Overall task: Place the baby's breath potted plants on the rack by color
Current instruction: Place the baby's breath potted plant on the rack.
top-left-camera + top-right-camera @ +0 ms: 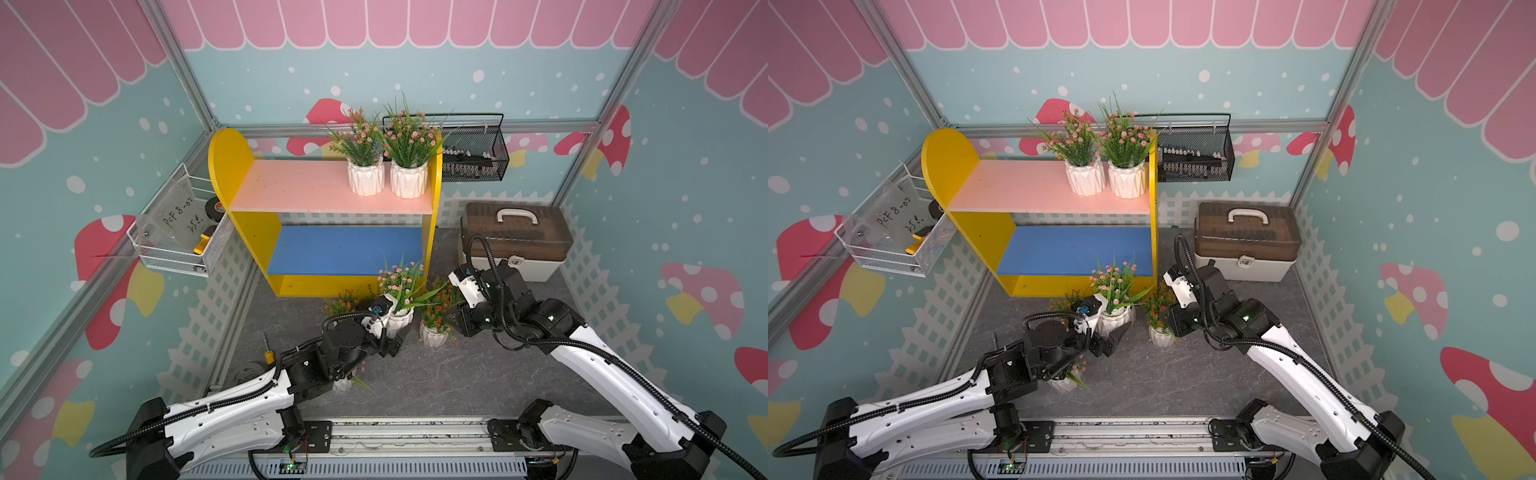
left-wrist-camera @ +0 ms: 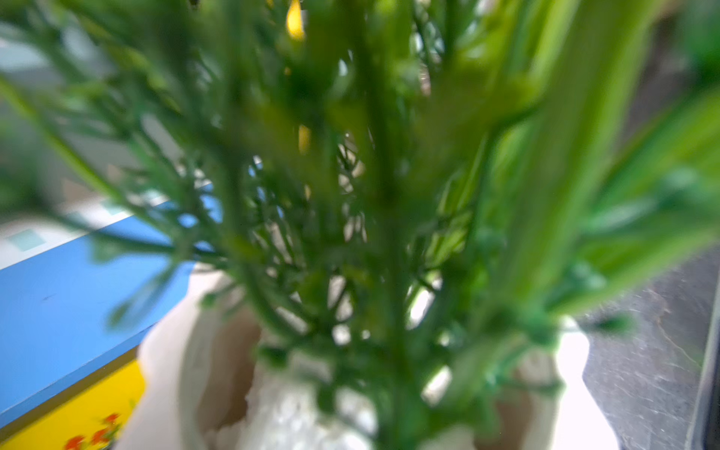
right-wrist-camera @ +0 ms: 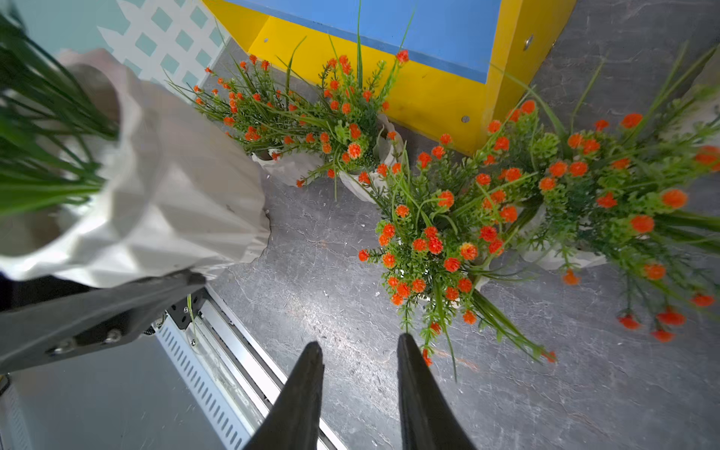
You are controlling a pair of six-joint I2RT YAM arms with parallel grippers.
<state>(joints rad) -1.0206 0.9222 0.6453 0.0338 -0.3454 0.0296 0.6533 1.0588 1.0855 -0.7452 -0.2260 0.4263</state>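
My left gripper (image 1: 397,332) is shut on a pink-blossomed baby's breath potted plant (image 1: 401,286), holding its white ribbed pot (image 3: 163,195) off the floor in front of the rack (image 1: 434,216). One black finger (image 3: 117,307) presses on the pot's side. The left wrist view is filled with blurred foliage and the pot's rim (image 2: 572,350). Two pink plants (image 1: 365,178) (image 1: 409,180) stand at the right end of the pink upper board (image 1: 291,187). The blue lower board (image 1: 332,249) is bare. Several orange-red plants (image 3: 432,241) (image 3: 323,128) (image 3: 607,195) stand on the floor. My right gripper (image 3: 360,343) is open beside them, with nothing between its fingers.
A brown-lidded box (image 1: 515,241) sits right of the rack. A black mesh basket (image 1: 473,153) hangs on the back wall and a white wire basket (image 1: 178,237) on the left wall. Another white pot (image 1: 1065,380) is partly hidden under my left arm. A metal rail (image 1: 407,436) runs along the front.
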